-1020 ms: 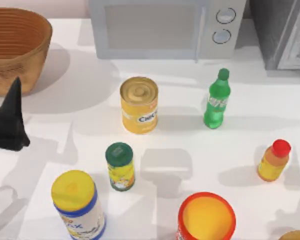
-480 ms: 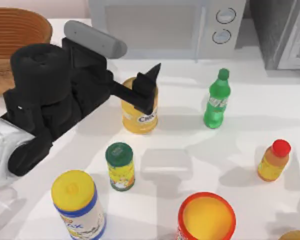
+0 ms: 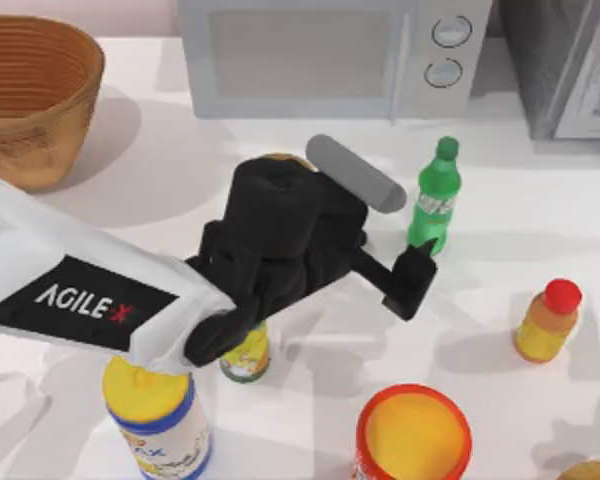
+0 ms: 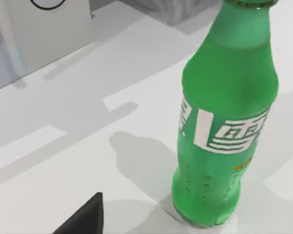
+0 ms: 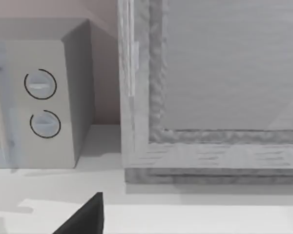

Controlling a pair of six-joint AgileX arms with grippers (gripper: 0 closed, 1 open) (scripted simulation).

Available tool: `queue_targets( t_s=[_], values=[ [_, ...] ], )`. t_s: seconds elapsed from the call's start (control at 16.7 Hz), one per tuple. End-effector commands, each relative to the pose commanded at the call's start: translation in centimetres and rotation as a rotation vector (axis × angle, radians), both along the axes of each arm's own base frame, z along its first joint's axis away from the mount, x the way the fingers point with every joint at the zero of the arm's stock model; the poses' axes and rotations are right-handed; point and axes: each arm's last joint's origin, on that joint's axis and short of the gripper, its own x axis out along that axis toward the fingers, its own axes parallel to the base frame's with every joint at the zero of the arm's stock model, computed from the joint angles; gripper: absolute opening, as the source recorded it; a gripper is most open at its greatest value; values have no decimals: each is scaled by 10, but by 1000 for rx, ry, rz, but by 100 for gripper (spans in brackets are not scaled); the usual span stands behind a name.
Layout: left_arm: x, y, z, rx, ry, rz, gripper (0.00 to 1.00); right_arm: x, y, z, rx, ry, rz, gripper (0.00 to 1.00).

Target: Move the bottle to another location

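Black left gripper [image 3: 412, 280] poised just beside bottle [image 3: 434, 199], near its base; finger spread cannot be told. Bottle upright on table [image 3: 540, 200], in front of microwave [image 3: 330, 55]. Approach step judged underway; next, fingers to be brought round label.

Two bottles: one green bottle [image 3: 435, 205], one orange bottle [image 3: 547, 320]. One microwave [image 3: 330, 55], one basket [image 3: 35, 95], several jars [image 3: 245, 355].
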Motion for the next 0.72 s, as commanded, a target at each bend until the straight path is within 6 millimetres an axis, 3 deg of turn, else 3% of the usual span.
queue_targets(
  t_s=[0.36, 0.72],
  values=[
    [0, 0, -3, 7, 7, 2, 100, 0, 0, 0, 0, 0, 0, 100],
    [18, -32, -2, 4, 3, -3, 100, 0, 0, 0, 0, 0, 0, 100]
  ],
)
